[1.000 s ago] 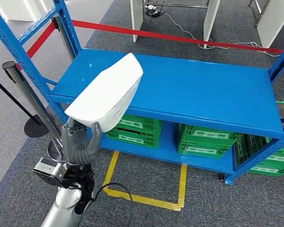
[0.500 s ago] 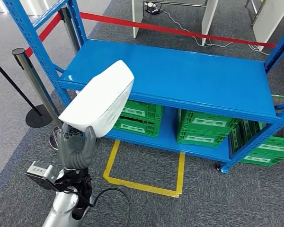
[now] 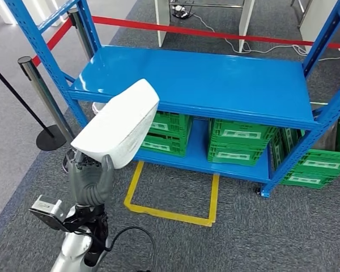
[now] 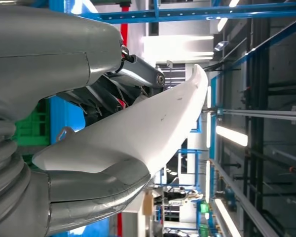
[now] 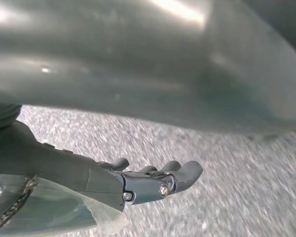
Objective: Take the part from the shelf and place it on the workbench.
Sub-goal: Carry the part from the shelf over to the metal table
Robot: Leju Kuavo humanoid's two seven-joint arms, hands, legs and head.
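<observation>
The part (image 3: 117, 123) is a long white curved shell. My left hand (image 3: 89, 181) grips its near end from below and holds it tilted upward, in front of the blue shelf (image 3: 211, 79) and off its bare top board. In the left wrist view the white part (image 4: 150, 131) runs out between the thick grey thumb and the darker fingers (image 4: 139, 74). In the right wrist view my right hand (image 5: 139, 180) hangs over grey carpet, fingers stretched out and holding nothing.
Green crates (image 3: 238, 144) sit on the shelf's lower board, and more (image 3: 320, 167) stand on the floor at the right. A stanchion post (image 3: 42, 93) stands at the left, and red barrier tape (image 3: 202, 34) runs behind. A yellow square (image 3: 172, 212) marks the carpet.
The whole view has shifted, so the camera moved: the shelf now lies further left and slightly higher. The part stays in my left hand, a little lower in the picture.
</observation>
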